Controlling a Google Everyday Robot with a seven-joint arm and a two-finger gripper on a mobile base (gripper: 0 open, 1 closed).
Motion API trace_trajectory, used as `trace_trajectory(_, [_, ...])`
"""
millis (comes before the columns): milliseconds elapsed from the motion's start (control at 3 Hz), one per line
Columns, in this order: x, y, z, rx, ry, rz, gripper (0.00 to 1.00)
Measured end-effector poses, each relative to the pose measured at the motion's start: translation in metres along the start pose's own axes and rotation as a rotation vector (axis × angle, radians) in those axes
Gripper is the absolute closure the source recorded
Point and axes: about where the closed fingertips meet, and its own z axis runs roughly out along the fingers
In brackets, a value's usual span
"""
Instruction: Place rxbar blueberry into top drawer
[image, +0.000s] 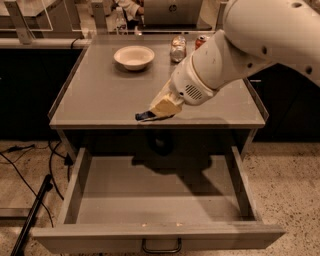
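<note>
My gripper (159, 111) hangs over the front edge of the grey counter top, at the end of the white arm that comes in from the upper right. It is shut on the rxbar blueberry (144, 116), a dark blue wrapper sticking out to the left of the tan fingers (165, 107). The bar is held in the air just above the counter's front lip. The top drawer (157, 231) is pulled fully open below, with its grey inside bare and a dark loop handle (161, 247) on its front panel.
A white bowl (134, 56) stands at the back of the counter (100, 100). A silver can (177, 48) and a red can (201, 41) stand behind the arm. Black cables (35, 165) lie on the speckled floor at the left.
</note>
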Motion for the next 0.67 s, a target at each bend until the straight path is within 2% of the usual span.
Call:
trace_trajectory(333, [0.018, 0.025, -0.009, 0.001, 0.016, 0.034, 1.00])
trace_trajectory(667, [0.035, 0.052, -0.007, -0.020, 0.028, 0.067, 1.00])
